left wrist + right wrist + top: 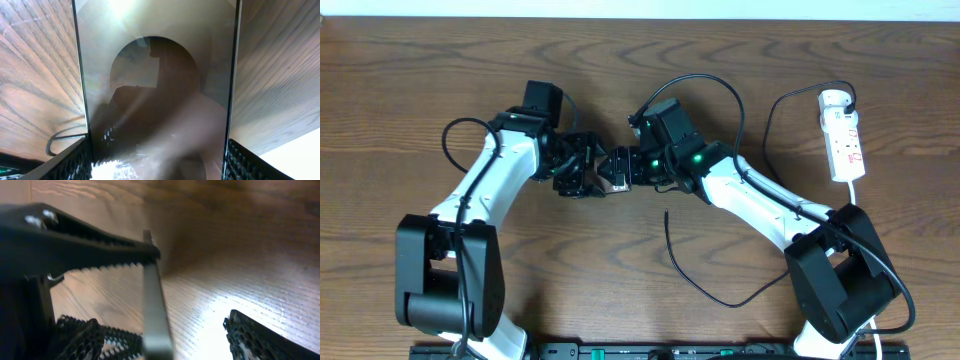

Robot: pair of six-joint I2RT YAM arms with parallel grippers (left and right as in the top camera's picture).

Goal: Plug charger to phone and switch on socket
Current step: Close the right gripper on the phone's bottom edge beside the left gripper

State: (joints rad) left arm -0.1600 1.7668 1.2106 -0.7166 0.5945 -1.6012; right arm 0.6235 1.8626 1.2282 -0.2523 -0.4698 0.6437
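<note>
The phone (613, 176) is held off the table at mid-table, between the two arms. My left gripper (584, 172) is shut on it. In the left wrist view the phone's dark back with its round circle (155, 75) fills the space between the fingers (157, 167). My right gripper (628, 166) is open. Its fingers (165, 342) straddle the phone's thin edge (156, 315), with a wide gap on the right side. The charger cable (695, 285) lies on the table with its free plug end (666, 213) below the grippers, held by neither. The socket (843, 135) lies at the far right.
The left gripper's toothed finger (85, 245) crosses the right wrist view. The charger cable loops up toward the socket's plug end (775, 110). The arm's own thin black cable (55, 142) loops above the table at the left. The table's back edge runs along the top.
</note>
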